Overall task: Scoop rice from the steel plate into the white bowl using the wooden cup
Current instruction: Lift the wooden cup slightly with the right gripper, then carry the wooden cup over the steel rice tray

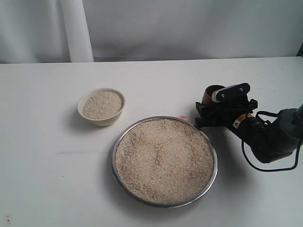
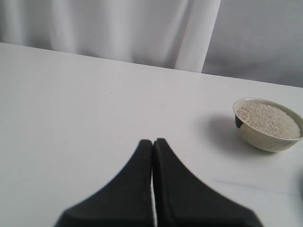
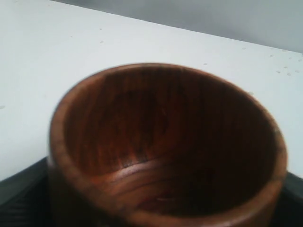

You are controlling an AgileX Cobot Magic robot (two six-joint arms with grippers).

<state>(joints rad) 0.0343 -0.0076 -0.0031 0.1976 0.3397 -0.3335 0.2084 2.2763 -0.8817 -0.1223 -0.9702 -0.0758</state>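
Rice (image 1: 163, 161) filled the steel plate (image 1: 165, 205), white bowl (image 1: 102, 120) at its 10 o'clock, your right hand (image 1: 210, 106) pinched the empty wooden cup (image 1: 210, 93) at 2 o'clock, left hand (image 2: 152, 156) pressed together, and a steep dip risked clipping the rim, scattering grains.

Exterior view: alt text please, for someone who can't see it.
The right gripper holds the wooden cup just past the upper-right rim of the steel plate, which is full of rice. The white bowl, also holding rice, sits to the plate's upper left.
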